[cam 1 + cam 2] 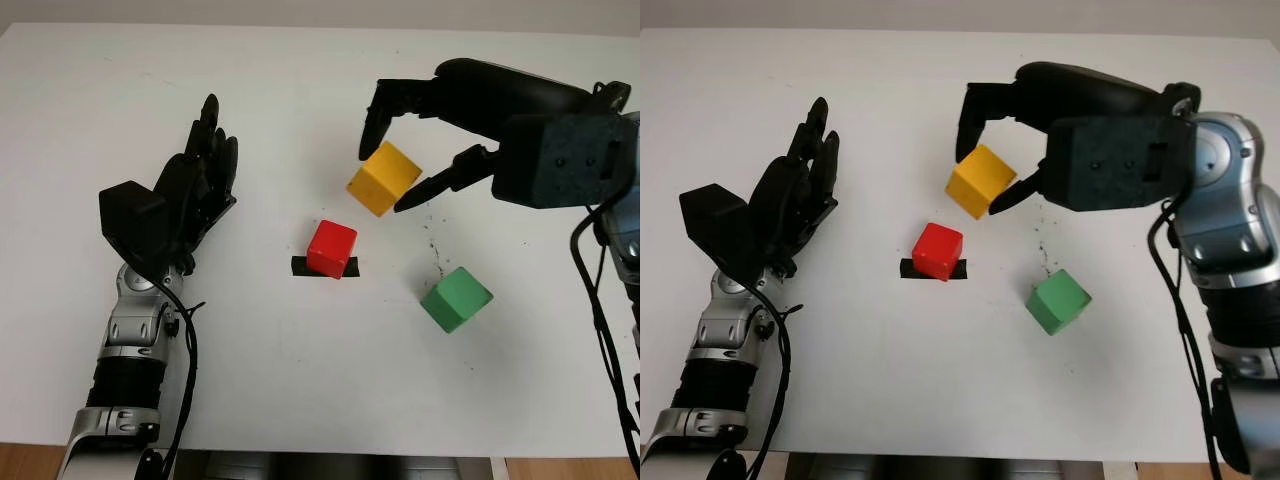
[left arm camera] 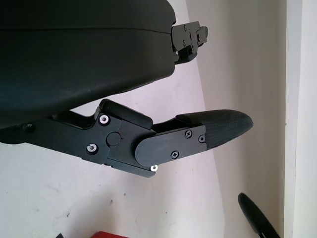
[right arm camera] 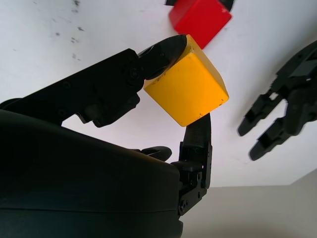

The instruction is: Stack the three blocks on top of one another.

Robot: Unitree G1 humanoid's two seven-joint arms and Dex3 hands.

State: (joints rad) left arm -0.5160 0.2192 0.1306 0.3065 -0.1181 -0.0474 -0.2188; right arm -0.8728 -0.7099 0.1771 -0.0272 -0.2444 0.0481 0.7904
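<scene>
The right hand grips the yellow block, its fingers closed onto opposite faces: in the right wrist view one fingertip presses the block's upper corner face while another finger comes up against the far side beneath it. From the head cameras the block sits tilted between a finger curling down over its far edge and a thumb-like finger reaching in at its near right side; the block is clear of the white worktop. Taking the red block as the landmark, the yellow block lies just beyond it and a little to its right, near but not touching. The red block stands on a short strip of black tape that shows at both sides of its base. The green block sits on the worktop to the right of the red block and slightly nearer the robot, well apart from it and from the right hand. The left hand is open and holds nothing, well to the left of the red block, its fingers pointing away from the robot.
</scene>
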